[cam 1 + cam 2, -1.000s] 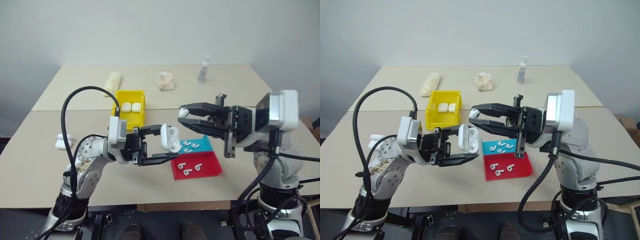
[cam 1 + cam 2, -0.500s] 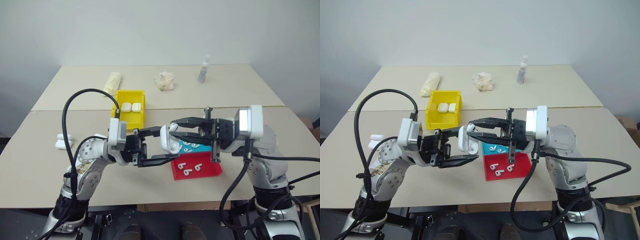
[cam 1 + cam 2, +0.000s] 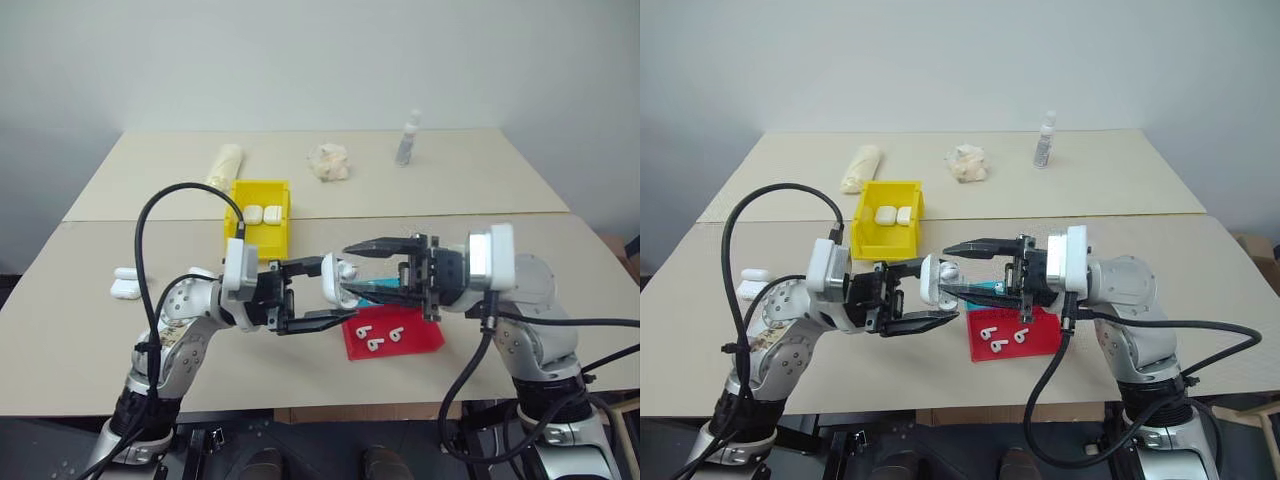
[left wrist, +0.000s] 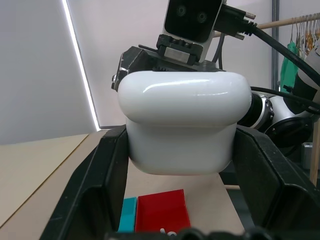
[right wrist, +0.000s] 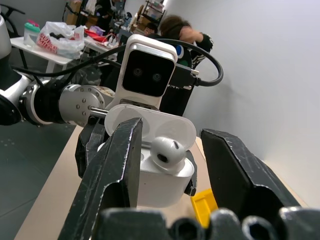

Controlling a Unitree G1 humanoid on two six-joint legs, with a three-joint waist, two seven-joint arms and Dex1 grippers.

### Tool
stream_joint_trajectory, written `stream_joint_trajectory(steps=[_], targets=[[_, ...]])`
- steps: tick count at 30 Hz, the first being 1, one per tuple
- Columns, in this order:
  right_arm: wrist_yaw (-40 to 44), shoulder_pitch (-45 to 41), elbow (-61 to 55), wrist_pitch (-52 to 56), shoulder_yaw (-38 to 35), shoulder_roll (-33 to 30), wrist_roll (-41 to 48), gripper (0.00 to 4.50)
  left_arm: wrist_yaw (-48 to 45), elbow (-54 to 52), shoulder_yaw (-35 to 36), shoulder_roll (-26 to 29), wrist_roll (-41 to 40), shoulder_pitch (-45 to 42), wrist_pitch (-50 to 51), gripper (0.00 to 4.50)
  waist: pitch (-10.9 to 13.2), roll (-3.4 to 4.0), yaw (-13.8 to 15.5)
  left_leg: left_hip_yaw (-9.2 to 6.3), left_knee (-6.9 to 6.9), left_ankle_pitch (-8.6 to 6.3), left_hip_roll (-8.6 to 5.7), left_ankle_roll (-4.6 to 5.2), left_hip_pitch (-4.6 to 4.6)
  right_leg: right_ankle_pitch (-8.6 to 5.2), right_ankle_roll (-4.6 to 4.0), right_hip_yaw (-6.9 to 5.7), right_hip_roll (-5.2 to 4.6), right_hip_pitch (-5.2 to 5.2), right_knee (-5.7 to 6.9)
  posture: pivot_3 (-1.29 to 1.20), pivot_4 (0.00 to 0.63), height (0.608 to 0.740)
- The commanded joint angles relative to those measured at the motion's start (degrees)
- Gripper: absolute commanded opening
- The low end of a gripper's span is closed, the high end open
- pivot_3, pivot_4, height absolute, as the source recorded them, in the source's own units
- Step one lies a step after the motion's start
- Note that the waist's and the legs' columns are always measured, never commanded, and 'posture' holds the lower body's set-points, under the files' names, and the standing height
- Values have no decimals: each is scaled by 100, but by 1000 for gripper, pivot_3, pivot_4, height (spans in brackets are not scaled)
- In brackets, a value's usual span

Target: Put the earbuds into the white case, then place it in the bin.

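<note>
Your left pincer (image 3: 318,295) pinches the white case (image 3: 335,281) above the counter (image 3: 90,330), lid flipped open, with one earbud (image 5: 167,151) sitting in its mouth. Your right pincer (image 3: 352,273) faces it with fingers spread, one on each side of the earbud. The yellow bin (image 3: 262,215) stands behind with two cases inside; more earbuds (image 3: 378,338) lie in the red tray (image 3: 425,338).
</note>
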Motion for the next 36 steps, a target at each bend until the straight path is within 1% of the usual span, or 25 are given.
stream_joint_trajectory(steps=[1, 8, 10, 12, 13, 15, 17, 19, 22, 25, 27, 29, 31, 36], targets=[[83, 7, 18, -109, 141, -54, -135, 2174, 20, -150, 53, -96, -84, -147, -133, 2783, 0, 0, 1, 0, 0, 0, 0, 0, 0, 0, 0, 0, 0, 0, 0, 0, 150, 740], [226, -65, 94, -141, 58, -244, -71, 2174, 30, -18, 81, -47, 130, -66, -160, 2783, 0, 0, 4, -1, 0, 0, 0, 0, -1, 0, 0, 0, 0, 0, -1, 0, 150, 740], [239, -335, 179, 175, -168, -531, 104, 2174, -24, 276, 218, 135, 392, 30, -346, 2783, 0, 0, 4, 0, 0, 0, 0, 0, 0, 0, 0, 0, 0, 1, -2, 0, 150, 740], [337, -698, 339, 699, -241, -1019, 131, 2174, -134, 565, 360, 378, 647, 172, -596, 2783, 1, 2, -13, 2, 1, 0, -1, 0, 1, 0, 0, 2, -1, 0, 0, 0, 150, 740], [402, -886, 450, 972, -160, -1286, 25, 2174, -177, 660, 422, 484, 710, 250, -687, 2783, 2, 5, -21, 4, 0, 0, 0, 0, 4, 0, 0, 4, 0, -1, 2, 0, 150, 740], [528, -1337, 852, 1264, 189, -1743, -480, 2174, -212, 736, 552, 713, 763, 450, -745, 2783, 3, 5, -29, 5, -8, 0, 2, 1, 7, -1, -3, 3, 3, -2, 0, 0, 150, 740], [773, -1814, 1384, 1229, 731, -2051, -1231, 2174, -238, 739, 665, 897, 799, 647, -781, 2783, 4, 6, -35, 8, -9, -1, 6, 1, 7, -4, -7, 4, 5, -6, -3, 0, 150, 740], [1014, -2261, 1902, 1078, 1325, -2194, -2002, 2174, -229, 731, 707, 1002, 843, 802, -847, 2783, 4, 6, -25, 16, -11, -1, 6, 2, 5, -4, -7, 4, 4, -8, -6, 0, 150, 740], [1288, -2918, 2812, 585, 2171, -2067, -3118, 2174, -154, 701, 700, 1026, 918, 976, -946, 2783, 4, 6, -8, 34, -8, -1, 4, 1, -2, -4, -6, 2, 1, -11, -5, 0, 150, 740], [1463, -3436, 3664, 277, 2761, -1746, -3837, 2174, -4, 569, 620, 938, 991, 1081, -942, 2783, 4, 7, -14, 46, -7, 0, 2, 0, -15, -3, -6, 4, -1, -26, -1, 0, 150, 740], [1496, -3608, 4111, -133, 3037, -1583, -4237, 2174, 90, 465, 561, 876, 1025, 1156, -928, 2783, 4, 7, -12, 47, -5, 1, 3, -1, -34, -3, -6, 5, -1, -50, 6, 0, 150, 740], [1538, -3666, 4372, -503, 3167, -1468, -4456, 2174, 172, 380, 525, 843, 1048, 1232, -895, 2783, 4, 7, -5, 45, 5, 6, 2, -10, -79, -1, -6, 6, -2, -102, 21, 0, 150, 740], [1560, -3699, 4625, -835, 3250, -1341, -4605, 2174, 214, 338, 503, 832, 1078, 1310, -917, 2783, 4, 7, -5, 45, 8, 9, -1, -16, -96, -1, -5, 3, -6, -115, 54, 0, 150, 740], [1493, -3768, 5288, -1136, 3379, -1000, -5017, 2174, 327, 161, 495, 850, 1088, 1479, -860, 2783, 4, 7, -19, 48, 8, 10, -3, -18, -87, -1, -5, 3, -7, -109, 60, 0, 150, 740]])
